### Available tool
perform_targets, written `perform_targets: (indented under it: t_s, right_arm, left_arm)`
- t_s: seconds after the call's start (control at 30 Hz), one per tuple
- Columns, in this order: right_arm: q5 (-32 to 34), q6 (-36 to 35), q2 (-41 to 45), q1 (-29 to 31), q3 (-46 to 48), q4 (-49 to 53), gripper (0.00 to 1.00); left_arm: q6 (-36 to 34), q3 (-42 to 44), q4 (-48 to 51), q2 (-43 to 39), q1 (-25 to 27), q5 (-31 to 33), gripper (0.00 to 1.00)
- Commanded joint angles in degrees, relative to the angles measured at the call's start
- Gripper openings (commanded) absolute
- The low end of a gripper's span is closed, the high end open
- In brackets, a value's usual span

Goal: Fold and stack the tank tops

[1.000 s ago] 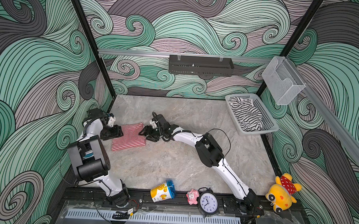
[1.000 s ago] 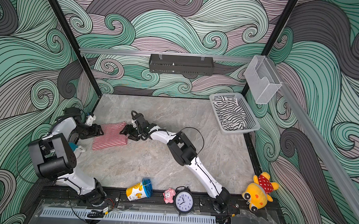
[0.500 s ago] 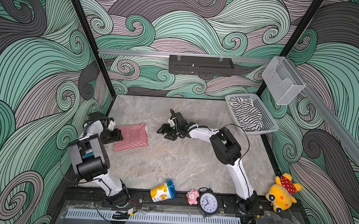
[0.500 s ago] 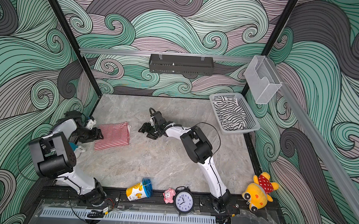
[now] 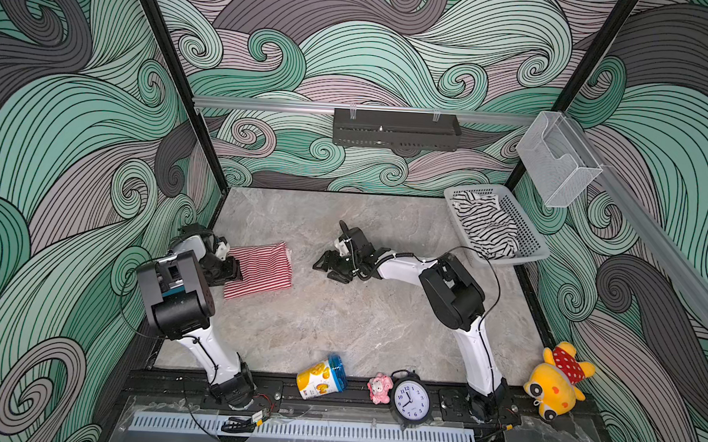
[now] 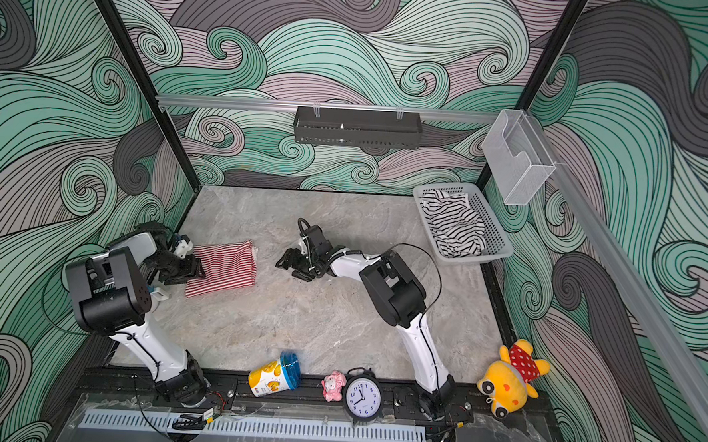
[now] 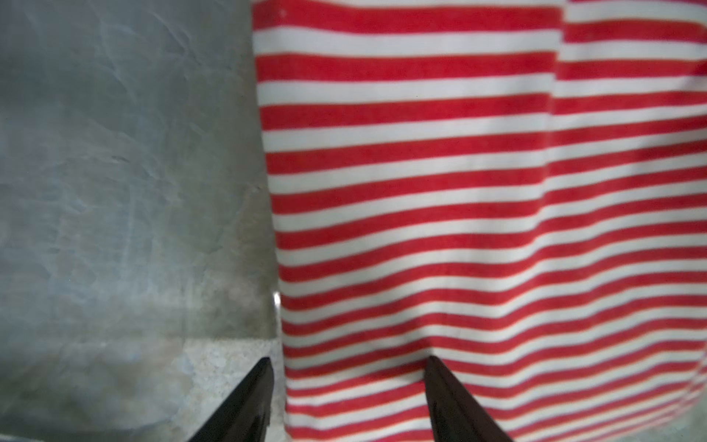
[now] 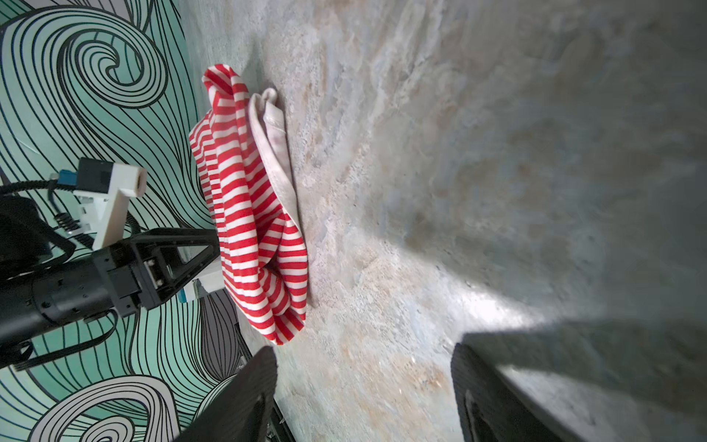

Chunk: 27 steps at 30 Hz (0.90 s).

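Note:
The red-and-white tank top [image 5: 260,269] [image 6: 225,267] lies folded on the stone table near the left wall; the right wrist view shows its cream trim [image 8: 273,153]. My left gripper [image 5: 233,272] [image 7: 349,359] is open at the top's left edge. One of its fingers [image 7: 252,402] is over bare table and the second over the stripes. My right gripper [image 5: 325,268] [image 8: 363,350] hangs open and empty above bare table, a short way right of the top. The black-and-white tank top [image 5: 485,227] [image 6: 454,225] lies crumpled in the grey basket [image 5: 508,261].
Along the front rail stand a yellow can [image 5: 321,378], a small pink toy [image 5: 379,387] and a black clock [image 5: 411,399]. A yellow plush [image 5: 556,382] sits at the front right. A black shelf [image 5: 394,128] and a clear holder [image 5: 555,157] hang on the walls.
My right gripper has left the red-and-white top's right edge and moved right to the middle of the table. The left gripper stays at the top's left edge.

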State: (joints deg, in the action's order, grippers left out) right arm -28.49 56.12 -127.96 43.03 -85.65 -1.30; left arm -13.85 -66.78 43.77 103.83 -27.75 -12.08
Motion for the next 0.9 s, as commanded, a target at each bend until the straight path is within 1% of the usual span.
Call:
perform_targets:
  t_s: [0.0, 0.1, 0.17, 0.2, 0.23, 0.4, 0.53, 0.57, 0.73, 0.87]
  right_arm:
    - [1.7, 0.4, 0.8, -0.8, 3.2, 2.7, 0.73]
    - [1.7, 0.4, 1.6, -1.3, 4.4, 2.6, 0.72]
    - [1.8, 0.4, 2.1, -1.6, 5.2, 2.5, 0.71]
    - [1.8, 0.4, 2.2, -1.7, 5.4, 2.5, 0.71]
    - [1.8, 0.4, 2.3, -1.9, 5.7, 2.4, 0.7]
    - [2.0, 0.7, 3.0, -2.6, 7.0, 2.1, 0.7]
    - [2.1, 0.9, 3.2, -3.3, 7.4, 2.0, 0.69]
    - [2.1, 1.0, 3.2, -3.3, 7.4, 2.0, 0.69]
    - [2.1, 0.5, 3.8, -3.5, 7.4, 2.5, 0.68]
    - [2.4, 0.4, 4.5, -3.5, 8.2, 2.6, 0.68]
  left_arm:
    - [0.6, -1.9, -0.4, 2.6, -0.4, 1.6, 0.63]
    - [0.7, -1.9, -1.2, 3.5, -0.4, 1.2, 0.58]
    - [0.7, -2.3, -1.3, 4.1, -0.3, 0.7, 0.48]
    - [0.7, -2.4, -1.4, 4.2, -0.3, 0.5, 0.44]
    - [0.7, -2.5, -1.5, 4.4, -0.2, 0.5, 0.42]
    - [0.7, -3.9, -1.3, 5.4, 0.4, 0.1, 0.22]
    - [1.4, -6.3, -1.0, 7.1, 0.9, 0.2, 0.02]
    - [1.7, -7.2, -1.0, 7.6, 1.0, 0.7, 0.0]
    - [2.4, -13.6, -0.2, 11.4, 1.2, 5.3, 0.0]
    - [2.1, -20.5, 1.4, 15.7, 1.2, 11.5, 0.0]
